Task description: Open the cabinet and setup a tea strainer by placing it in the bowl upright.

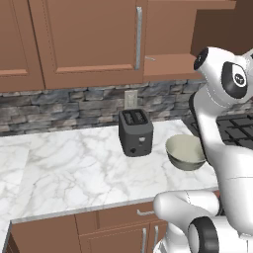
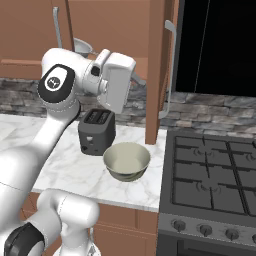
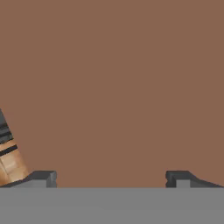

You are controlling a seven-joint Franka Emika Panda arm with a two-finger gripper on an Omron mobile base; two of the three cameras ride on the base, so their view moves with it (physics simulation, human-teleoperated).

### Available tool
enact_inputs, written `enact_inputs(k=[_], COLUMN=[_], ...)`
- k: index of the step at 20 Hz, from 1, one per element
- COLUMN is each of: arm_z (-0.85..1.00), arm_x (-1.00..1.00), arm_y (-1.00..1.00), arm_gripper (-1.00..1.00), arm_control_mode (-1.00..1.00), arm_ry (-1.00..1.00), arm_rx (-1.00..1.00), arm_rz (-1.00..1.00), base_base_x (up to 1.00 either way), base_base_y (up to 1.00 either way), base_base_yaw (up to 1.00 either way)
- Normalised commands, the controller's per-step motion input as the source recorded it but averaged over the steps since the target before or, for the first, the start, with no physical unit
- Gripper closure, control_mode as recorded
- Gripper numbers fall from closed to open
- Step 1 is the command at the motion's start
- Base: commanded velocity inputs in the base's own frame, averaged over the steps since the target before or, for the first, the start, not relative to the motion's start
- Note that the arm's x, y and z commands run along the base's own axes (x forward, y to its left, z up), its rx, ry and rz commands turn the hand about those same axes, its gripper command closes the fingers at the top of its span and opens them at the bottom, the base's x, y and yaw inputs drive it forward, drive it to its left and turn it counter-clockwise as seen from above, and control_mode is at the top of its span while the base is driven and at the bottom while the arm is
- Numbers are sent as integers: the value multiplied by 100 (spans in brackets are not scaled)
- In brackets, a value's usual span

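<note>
Our tool (image 3: 111,177) sits with its two dark fingertips (image 3: 43,177) set wide apart at the bottom of the hand view, released and grasping nothing, and we are looking straight at plain reddish-brown wood close ahead. At the left edge of that view there is a sliver of something tan with dark bands; we cannot tell what it is.

From the right base view, our white hand is raised high in front of the cabinet (image 2: 115,30), whose right door (image 2: 159,65) stands swung open, edge-on to us, its long silver bar handle (image 2: 170,70) running down its edge. Just behind our wrist, inside the open cabinet, we catch the tea strainer (image 2: 84,46), a small grey mesh half-dome, partly hidden by the arm. We cannot tell how it sits on the shelf.

From the left base view, the left door (image 1: 91,42) is shut, its vertical handle (image 1: 139,37) near its right edge.

Down below on the white marble desk (image 1: 69,168), the bowl (image 2: 126,160) sits upright with nothing in it, beige inside and greyish outside, near the desk's front edge. Just beside it, toward the stone backsplash, stands a dark two-slot toaster (image 2: 96,131). To the right of the desk lies the black stove (image 2: 215,185) with its knobs along the front.
</note>
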Motion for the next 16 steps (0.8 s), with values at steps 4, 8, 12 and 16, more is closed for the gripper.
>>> enact_inputs(k=[4,8,12,16], arm_z=[15,2,0,5], arm_x=[-18,-13,-21,-23], arm_y=[92,100,100,100], arm_gripper=[-100,-100,-100,-100], arm_control_mode=[-100,-100,-100,-100], arm_ry=[-34,-38,-34,-36], arm_rx=[18,17,18,21], arm_rz=[4,4,5,11], base_base_x=[0,0,0,0], base_base_y=[0,0,0,0], base_base_yaw=[0,0,0,0])
